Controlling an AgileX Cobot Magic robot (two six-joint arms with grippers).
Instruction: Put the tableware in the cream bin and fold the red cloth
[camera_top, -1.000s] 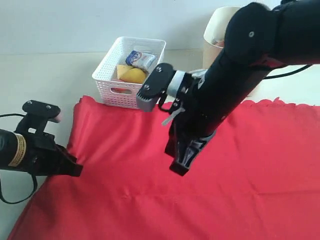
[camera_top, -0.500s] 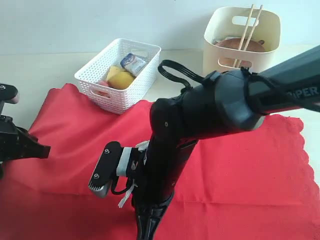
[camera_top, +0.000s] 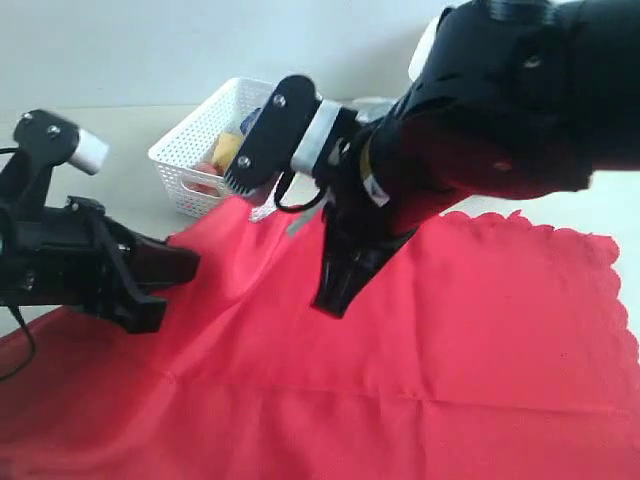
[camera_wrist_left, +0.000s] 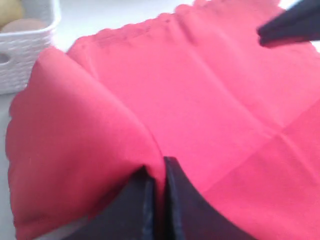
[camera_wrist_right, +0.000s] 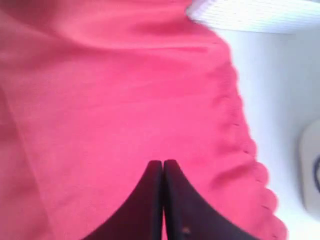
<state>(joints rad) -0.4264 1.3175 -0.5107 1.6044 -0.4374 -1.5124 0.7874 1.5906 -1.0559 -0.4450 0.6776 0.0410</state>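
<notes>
Left fingers (camera_wrist_left: 137, 210) are clamped together with a fold of the red cloth (camera_top: 450, 340) pinched between them. The left gripper (camera_top: 188, 265) holds that fold raised at the cloth's left side, just near of the white basket (camera_top: 190, 170). Right fingers (camera_wrist_right: 150, 200) are pressed together too. The right gripper (camera_top: 333, 300) points down onto the cloth around its middle, and no fabric is caught in it.

The cloth covers most of the near and right of the table, with its scalloped edge (camera_top: 600, 250) running along the far right. No tableware shows, and the right arm blocks my view of the far right where the bin would be.

Handling, my guess: the cloth is thin, light and limp. It sags and tents from any one pinch, so it won't keep a shape and the free part will drag. It looks smooth, so a shallow pinch may slip. I'd hold it at the edge or corners, one gripper per corner of the same side, and bite well in past the scallops.
</notes>
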